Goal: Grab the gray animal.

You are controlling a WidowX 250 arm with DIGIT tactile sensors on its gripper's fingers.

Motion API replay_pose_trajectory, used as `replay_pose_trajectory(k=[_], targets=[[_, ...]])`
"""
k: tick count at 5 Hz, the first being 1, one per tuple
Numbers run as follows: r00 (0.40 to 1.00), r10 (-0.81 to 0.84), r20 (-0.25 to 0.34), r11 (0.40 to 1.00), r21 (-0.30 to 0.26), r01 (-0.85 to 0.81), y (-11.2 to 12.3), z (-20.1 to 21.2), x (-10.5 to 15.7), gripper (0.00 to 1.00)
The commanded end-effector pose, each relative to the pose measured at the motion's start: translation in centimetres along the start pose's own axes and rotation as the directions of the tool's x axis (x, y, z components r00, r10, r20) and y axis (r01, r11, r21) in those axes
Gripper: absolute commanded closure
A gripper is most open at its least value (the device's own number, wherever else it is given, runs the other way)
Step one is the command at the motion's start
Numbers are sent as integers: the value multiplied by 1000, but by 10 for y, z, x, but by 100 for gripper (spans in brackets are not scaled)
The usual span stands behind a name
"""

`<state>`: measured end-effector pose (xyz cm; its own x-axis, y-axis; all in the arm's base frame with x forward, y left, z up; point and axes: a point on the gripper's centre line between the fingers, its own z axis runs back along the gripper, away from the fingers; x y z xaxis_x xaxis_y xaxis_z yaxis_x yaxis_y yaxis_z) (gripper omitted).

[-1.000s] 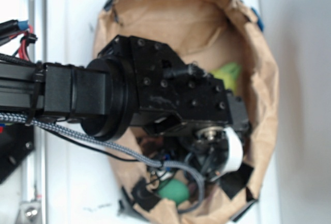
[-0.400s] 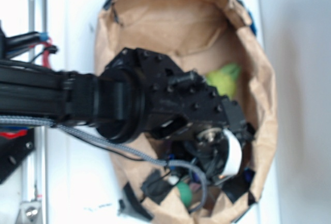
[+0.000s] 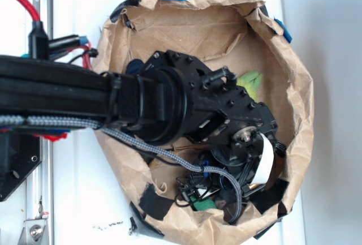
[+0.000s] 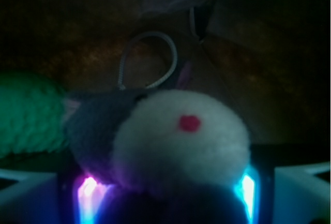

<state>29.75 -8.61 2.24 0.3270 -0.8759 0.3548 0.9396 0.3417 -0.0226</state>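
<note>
Reaching down into the paper bag (image 3: 294,86), the gripper (image 3: 249,160) sits low near its bottom, and the wrist view shows the gray animal (image 4: 160,141) filling the space between the two fingers (image 4: 297,185), white face forward with a red nose. Whether the jaws actually press on it I cannot tell, since both stand at the frame's edges beside the toy. A green plush (image 4: 28,113) lies just beside the animal.
</note>
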Motion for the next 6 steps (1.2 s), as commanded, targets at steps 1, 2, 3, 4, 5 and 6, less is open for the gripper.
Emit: replay_pose_trajectory(k=[1,2,3,4,5,6], targets=[[999,38,-8,998,44,-37,-5,36,-3,100],[986,160,-51,981,123,-153,-8,75,-14,100],[922,373,-106,920,174,-352,-5,107,-29,100],[833,519,-194,855,124,-504,-6,133,-40,100],[714,663,-225,749,225,-623,-16,153,-43,100],[634,752,-180,653,333,-680,-23,161,-42,100]])
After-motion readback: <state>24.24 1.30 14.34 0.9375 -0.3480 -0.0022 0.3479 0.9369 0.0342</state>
